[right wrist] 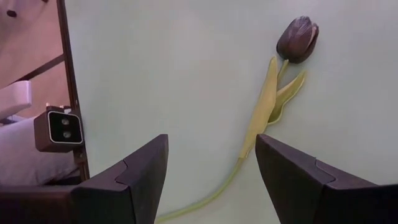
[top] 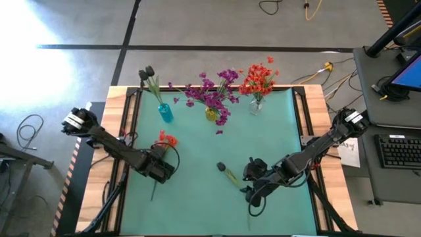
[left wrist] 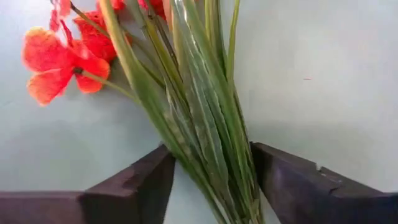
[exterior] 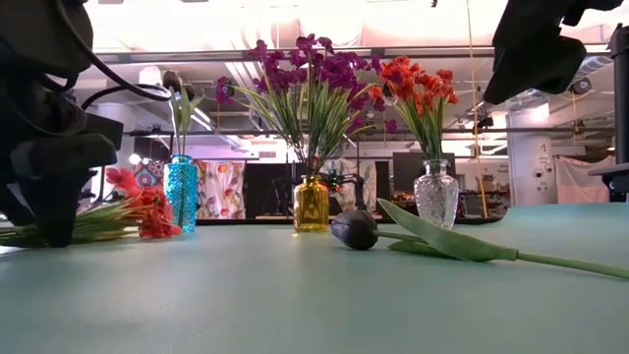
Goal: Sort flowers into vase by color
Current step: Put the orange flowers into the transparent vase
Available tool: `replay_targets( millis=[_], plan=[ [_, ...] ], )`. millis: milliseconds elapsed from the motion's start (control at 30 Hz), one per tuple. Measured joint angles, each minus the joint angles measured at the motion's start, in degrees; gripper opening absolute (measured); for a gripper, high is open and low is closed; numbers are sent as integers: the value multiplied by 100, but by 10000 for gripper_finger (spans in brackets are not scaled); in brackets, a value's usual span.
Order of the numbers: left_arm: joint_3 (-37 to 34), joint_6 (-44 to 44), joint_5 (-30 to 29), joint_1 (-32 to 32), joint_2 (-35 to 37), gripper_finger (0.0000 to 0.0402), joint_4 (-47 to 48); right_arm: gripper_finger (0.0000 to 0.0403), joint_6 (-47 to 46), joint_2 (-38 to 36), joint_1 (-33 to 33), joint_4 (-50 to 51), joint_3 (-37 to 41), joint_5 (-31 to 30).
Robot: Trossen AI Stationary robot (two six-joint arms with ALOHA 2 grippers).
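Observation:
An orange-red flower [top: 166, 139] lies flat on the green mat, its stem running toward the near edge. My left gripper [top: 159, 168] is low over it and open, one finger on each side of its green leaf bundle [left wrist: 205, 143]. A dark tulip [top: 222, 166] also lies on the mat, resting on its bud [exterior: 354, 228] and long stem. My right gripper [top: 254, 179] hangs open above that stem [right wrist: 252, 140], clear of it. At the far edge stand a blue vase [top: 164, 112] with dark buds, a yellow vase [top: 211, 113] with purple flowers, and a clear vase [top: 256, 105] with orange-red flowers. My left gripper comes from above with its fingers [left wrist: 149, 180] across the orange-red flower's leaf bundle [left wrist: 186, 155], below the blooms. The leaves nearly fill the gap. I cannot tell whether the fingers touch them. The flower lies on the mat.
The mat [top: 197, 204] lies in a black frame [top: 115, 131]. A purple bit [top: 219, 131] lies near the yellow vase. A keyboard [top: 398, 150] and cables sit on a side table to the right. Open mat lies between the two grippers.

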State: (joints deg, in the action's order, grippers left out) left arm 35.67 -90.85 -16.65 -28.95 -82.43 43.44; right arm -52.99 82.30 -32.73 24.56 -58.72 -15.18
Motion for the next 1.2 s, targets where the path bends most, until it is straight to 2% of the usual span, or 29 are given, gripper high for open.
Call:
replay_targets(
  millis=[400,567,767,900,1000,1100,1200],
  plan=[
    [88,193,-85,7,-7,70,67,233,0,0,0,-2,2,-164],
    [219,611,-77,7,-4,12,73,233,0,0,0,-2,2,-164],
    [721,1473,-217,7,73,5,42,233,156,0,-19,2,3,-396],
    [1119,2418,-758,-2,225,1,-377,233,355,13,-123,-2,99,-1280],
    [1369,3559,-1177,-4,392,1,-1108,233,351,26,-179,-81,268,-1755],
    [1470,4866,-1307,4,561,0,-2311,233,499,28,-177,-932,594,-1869],
    [1454,6171,-1313,24,654,0,-3732,233,1210,36,-177,-2263,925,-2176]
  ],
)
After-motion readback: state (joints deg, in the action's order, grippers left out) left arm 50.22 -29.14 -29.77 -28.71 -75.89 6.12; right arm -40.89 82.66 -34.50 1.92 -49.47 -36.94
